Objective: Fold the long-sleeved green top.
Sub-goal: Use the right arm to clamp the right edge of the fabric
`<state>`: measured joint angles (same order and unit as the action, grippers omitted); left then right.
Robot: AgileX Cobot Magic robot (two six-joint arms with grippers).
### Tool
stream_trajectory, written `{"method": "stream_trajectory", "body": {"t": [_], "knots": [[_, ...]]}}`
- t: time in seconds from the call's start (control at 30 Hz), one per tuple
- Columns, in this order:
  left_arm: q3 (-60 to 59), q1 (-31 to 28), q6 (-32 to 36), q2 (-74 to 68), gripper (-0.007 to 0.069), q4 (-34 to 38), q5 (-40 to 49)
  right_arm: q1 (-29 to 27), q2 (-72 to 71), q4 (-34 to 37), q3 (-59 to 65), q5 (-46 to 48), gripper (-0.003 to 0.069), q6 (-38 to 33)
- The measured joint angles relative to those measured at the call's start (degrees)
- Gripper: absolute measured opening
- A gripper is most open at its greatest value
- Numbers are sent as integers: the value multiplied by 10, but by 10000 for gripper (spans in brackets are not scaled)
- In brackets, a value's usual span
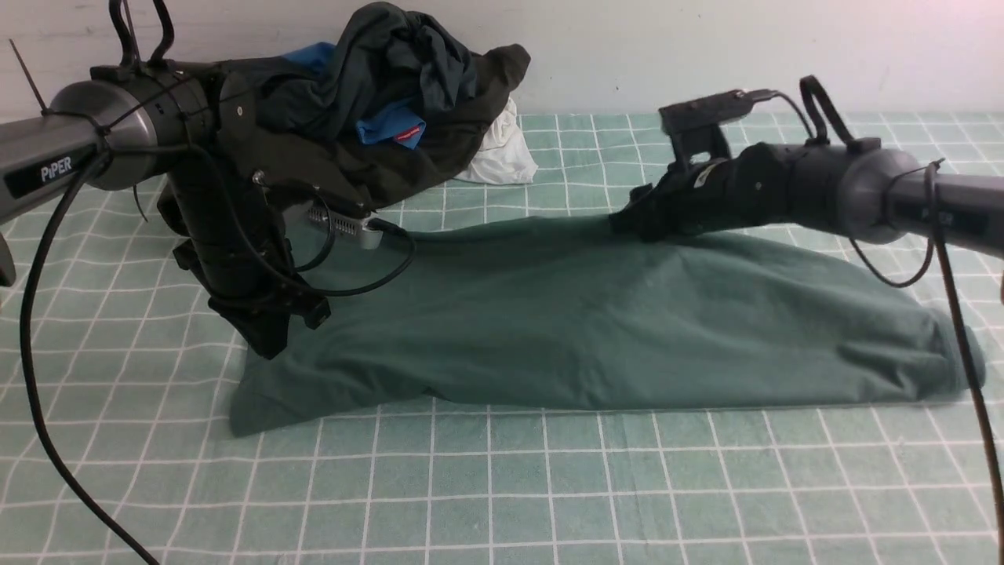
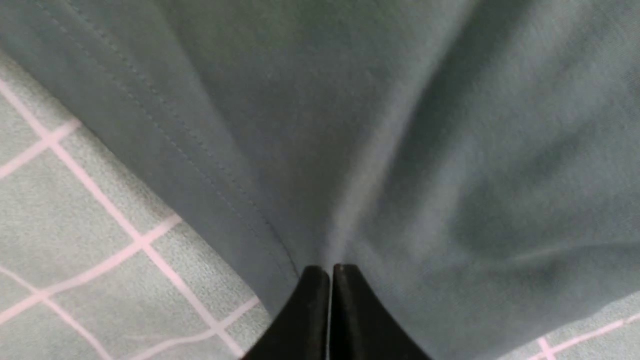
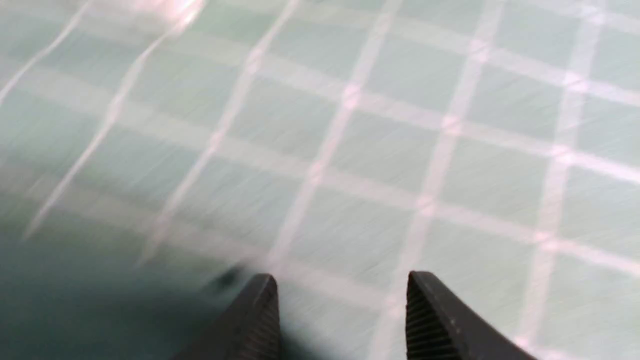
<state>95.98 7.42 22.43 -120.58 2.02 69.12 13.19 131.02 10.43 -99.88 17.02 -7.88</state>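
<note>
Check that the green long-sleeved top [image 1: 596, 322] lies lengthwise across the checked tablecloth [image 1: 549, 486]. The left hand [image 2: 330, 272], pressed together, rests on the fabric beside the top's stitched hem. The right hand [image 3: 342, 295] is spread above the tablecloth at the top's far edge.

The green long-sleeved top [image 1: 588, 314] lies in a long band on the checked bench [image 1: 549, 486], left pincer [image 1: 271, 336] at its nine o'clock end, right pincer [image 1: 637, 224] at its twelve o'clock edge.
</note>
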Motion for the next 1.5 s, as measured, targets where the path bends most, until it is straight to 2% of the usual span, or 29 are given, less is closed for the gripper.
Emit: {"method": "stream_trajectory", "body": {"t": [0.13,0.2,0.4,0.5,0.7,0.77,1.0,1.07,1.2,1.27,1.4,1.5], "knots": [[0,0,0,0,-3,0,0,-40,14,0,-57,55,333,35],[0,0,0,0,-3,0,0,-72,14,-3,-119,176,333,40],[16,2,0,10,-3,26,1,-113,-38,-37,-196,444,333,-45],[23,10,1,25,-3,53,1,-137,-80,-39,-181,519,333,-75],[25,29,4,28,-3,75,3,-203,-159,-15,-41,520,325,-80],[25,31,4,26,-3,76,3,-245,-199,-5,56,477,310,-80],[25,31,5,18,-3,76,3,-291,-206,-2,178,394,300,-84],[25,31,9,17,-3,76,3,-297,-190,-2,188,367,318,-84],[25,31,15,17,-3,76,3,-298,-169,7,190,346,400,-84],[25,31,19,17,-3,76,3,-298,-149,20,190,341,491,-84],[25,31,22,17,-3,76,3,-297,-131,21,190,340,584,-83],[25,31,25,17,-3,76,3,-291,-130,19,190,338,589,-82]]}}
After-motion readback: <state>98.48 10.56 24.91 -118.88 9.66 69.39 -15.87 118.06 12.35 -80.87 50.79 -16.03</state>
